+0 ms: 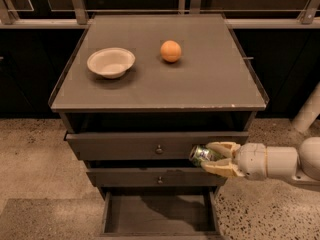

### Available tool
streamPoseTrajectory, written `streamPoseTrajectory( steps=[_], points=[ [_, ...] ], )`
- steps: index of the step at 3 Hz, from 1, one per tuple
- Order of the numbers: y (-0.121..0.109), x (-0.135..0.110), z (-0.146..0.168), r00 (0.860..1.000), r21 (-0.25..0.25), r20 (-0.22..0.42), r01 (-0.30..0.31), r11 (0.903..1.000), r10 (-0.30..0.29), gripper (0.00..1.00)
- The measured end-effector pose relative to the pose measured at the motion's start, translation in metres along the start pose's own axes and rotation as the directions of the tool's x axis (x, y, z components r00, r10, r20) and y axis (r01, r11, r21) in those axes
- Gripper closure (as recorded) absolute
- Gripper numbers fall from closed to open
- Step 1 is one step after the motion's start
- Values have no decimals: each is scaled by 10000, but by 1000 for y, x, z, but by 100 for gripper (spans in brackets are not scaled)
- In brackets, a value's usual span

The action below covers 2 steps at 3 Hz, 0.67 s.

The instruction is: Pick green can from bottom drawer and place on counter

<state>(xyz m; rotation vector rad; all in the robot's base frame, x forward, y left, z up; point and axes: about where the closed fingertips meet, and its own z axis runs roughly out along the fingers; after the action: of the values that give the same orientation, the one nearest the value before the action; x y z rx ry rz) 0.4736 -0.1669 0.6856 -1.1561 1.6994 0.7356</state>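
Clamped on the green can (199,155), whose long axis pointed left, the gripper (207,155) hung just below the counter's (200,86) front edge, toward its right corner.

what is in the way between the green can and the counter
Nothing lies directly between them. The pincer holds the green can in front of the top drawer, below the front lip of the counter, so it must rise past that lip. The bowl and orange sit further back and left.
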Motion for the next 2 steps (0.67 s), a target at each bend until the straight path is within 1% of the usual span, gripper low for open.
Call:
streamPoseTrajectory(
  steps=[1, 2],
  points=[
    [7, -28, -1, 9977, -309, -420, 512, 9982, -525, 100],
    [15, -87, -7, 9758, -451, -1146, 1819, 9823, -1860, 100]
  ],
)
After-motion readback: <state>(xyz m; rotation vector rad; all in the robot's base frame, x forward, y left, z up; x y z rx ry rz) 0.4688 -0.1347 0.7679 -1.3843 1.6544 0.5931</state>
